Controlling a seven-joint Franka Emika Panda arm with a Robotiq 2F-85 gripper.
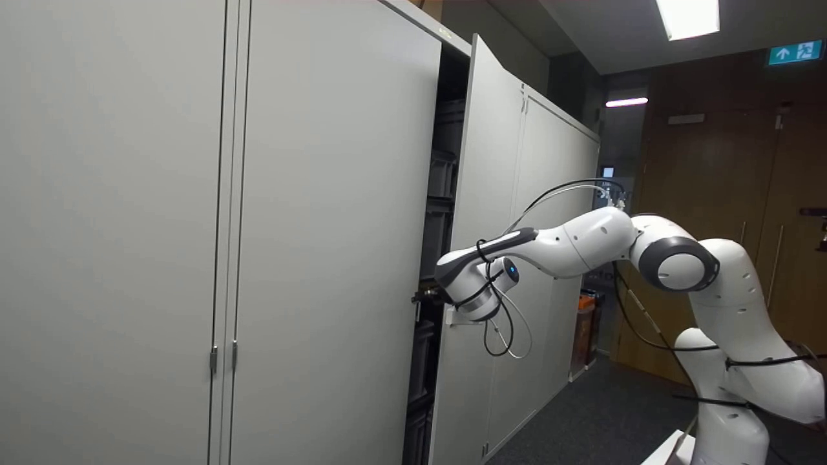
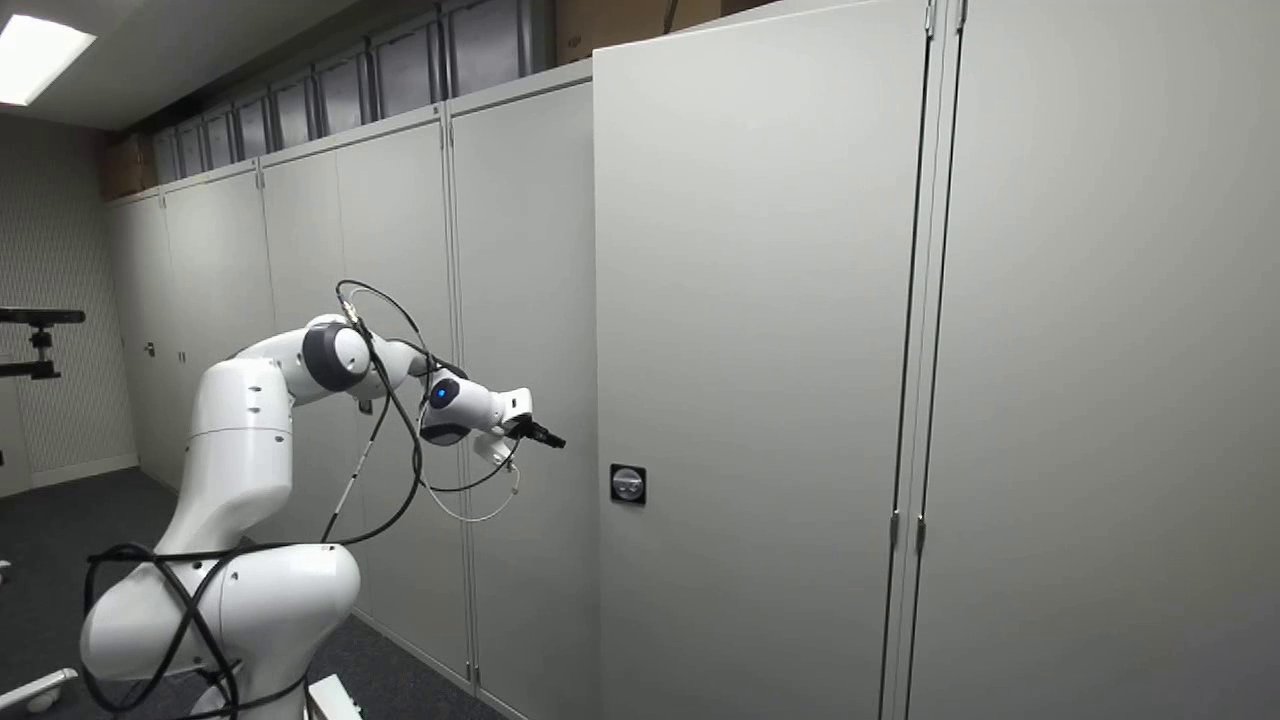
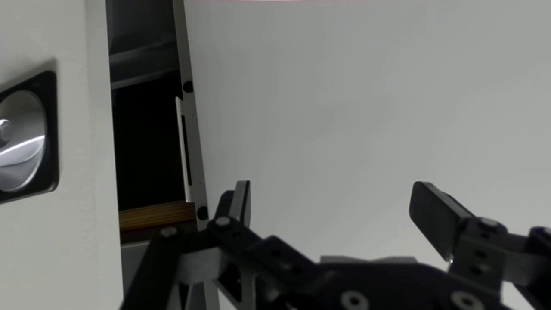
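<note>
My gripper (image 3: 331,185) stands open, with nothing between its finger pads (image 3: 434,215). Behind it in the wrist view lies a plain grey cabinet door (image 3: 327,107); whether the fingertips touch it I cannot tell. To the left there is a neighbouring door (image 3: 77,241) with a round silver lock (image 3: 21,137) on a black plate. Between them runs a dark gap, where a slotted metal plate (image 3: 183,146) and a wooden strip (image 3: 159,214) show. In an exterior view the lock door (image 1: 481,174) is ajar, and the gripper (image 1: 420,296) is beside the gap.
Grey bins (image 1: 438,239) fill shelves inside the ajar cabinet. More bins (image 2: 405,75) and a cardboard box (image 2: 630,25) stand on top. Cables (image 2: 400,500) loop loosely from the arm. An orange-topped bin (image 1: 585,302) stands farther along the cabinets. A camera stand (image 2: 40,340) is at the side.
</note>
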